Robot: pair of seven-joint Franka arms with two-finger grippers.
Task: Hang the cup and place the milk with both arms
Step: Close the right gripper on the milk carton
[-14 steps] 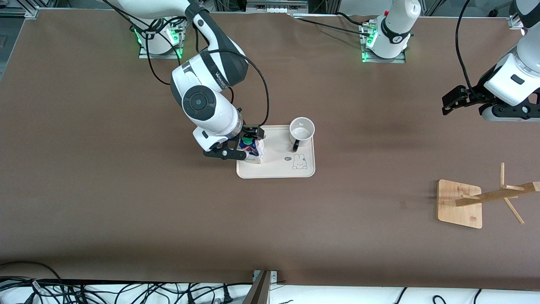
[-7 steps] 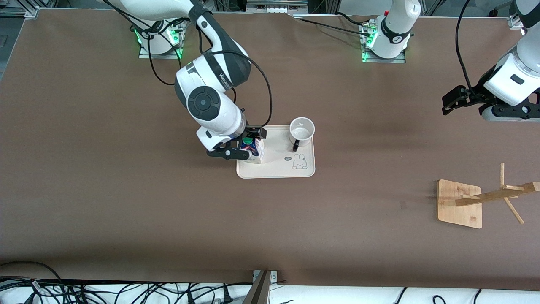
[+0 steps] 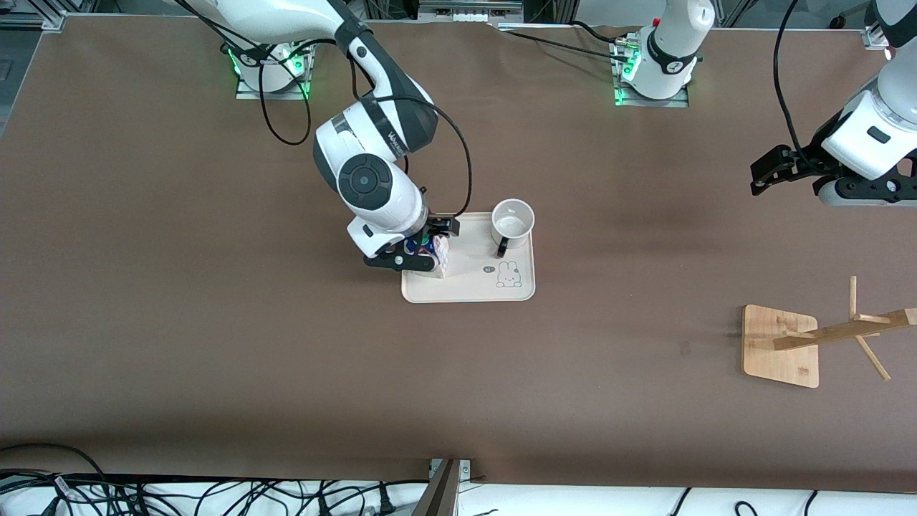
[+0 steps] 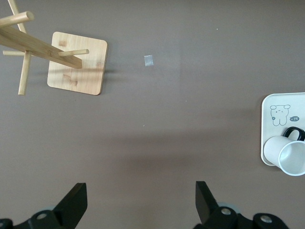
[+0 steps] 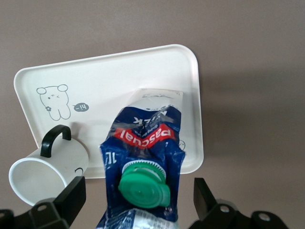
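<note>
The milk [image 3: 435, 252], a blue and white carton with a green cap [image 5: 143, 187], stands upright on a cream tray [image 3: 473, 288] at the tray's end toward the right arm. My right gripper [image 3: 423, 246] is open and straddles the milk [image 5: 143, 138], with a gap showing on each side. The cup [image 3: 513, 221], a white mug with a black handle, stands on the same tray, farther from the front camera and toward the left arm's end. My left gripper [image 3: 770, 172] waits open in the air at its own end of the table, holding nothing.
A wooden cup rack [image 3: 781, 346] with slanted pegs stands toward the left arm's end, nearer the front camera; the left wrist view shows the rack [image 4: 76, 64], the tray [image 4: 276, 102] and the cup [image 4: 290, 155]. A small tape patch [image 3: 684, 347] lies beside the rack.
The right arm has shifted toward the left arm's end, bringing its open gripper closer around the milk. The milk, cup and left arm have not moved.
</note>
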